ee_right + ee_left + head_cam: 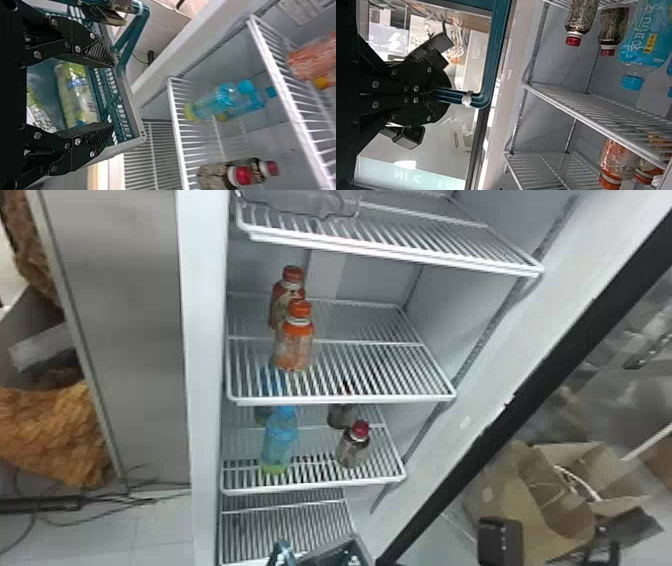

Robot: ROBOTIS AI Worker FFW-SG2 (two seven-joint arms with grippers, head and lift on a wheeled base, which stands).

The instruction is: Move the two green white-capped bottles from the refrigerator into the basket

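Seemingly the transfer is done: one green bottle (76,93) lies by the slotted edge of the basket (136,128), its likely twin (39,115) nearby; my right fingers (97,134) gape empty, my left fingers (440,79) pinch the handle (494,51)

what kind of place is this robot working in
Likely a shop or a mock-up of one: an open upright fridge with wire shelves, drinks such as the blue bottle standing on them, and a shopping-style basket beside it.
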